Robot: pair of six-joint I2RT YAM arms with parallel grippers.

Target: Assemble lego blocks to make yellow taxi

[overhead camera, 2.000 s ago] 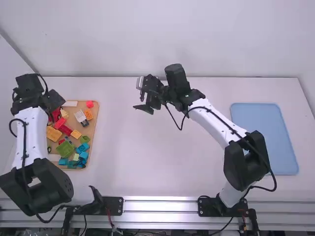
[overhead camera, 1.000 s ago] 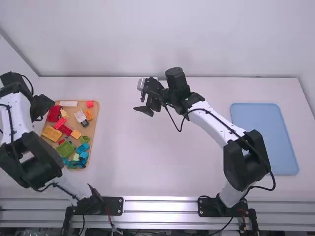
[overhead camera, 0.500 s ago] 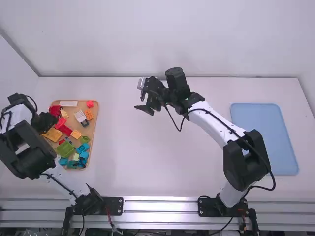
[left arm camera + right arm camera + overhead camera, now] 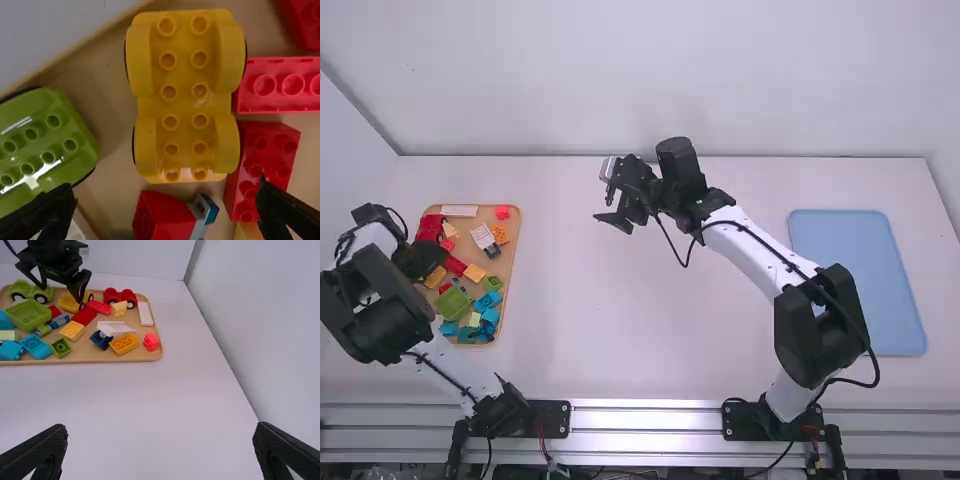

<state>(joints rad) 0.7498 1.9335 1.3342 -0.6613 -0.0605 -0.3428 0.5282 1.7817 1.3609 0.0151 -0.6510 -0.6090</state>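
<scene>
So the left hand [image 4: 419, 261] is spread over the yellow wheeled base [image 4: 184, 100], right hand [image 4: 613, 215] also spread, hanging above the counter [image 4: 650, 310].

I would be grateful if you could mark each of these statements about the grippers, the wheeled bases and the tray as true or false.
1. The left gripper is open above the yellow wheeled base. True.
2. The right gripper is shut on a block. False: the right gripper is open, with nothing between its fingers.
3. The green wheeled base touches the yellow one. False: a strip of tray lies between them.
4. The blue mat lies on the robot's right side of the table. True.
5. The yellow wheeled base has its studs facing up. True.
</scene>
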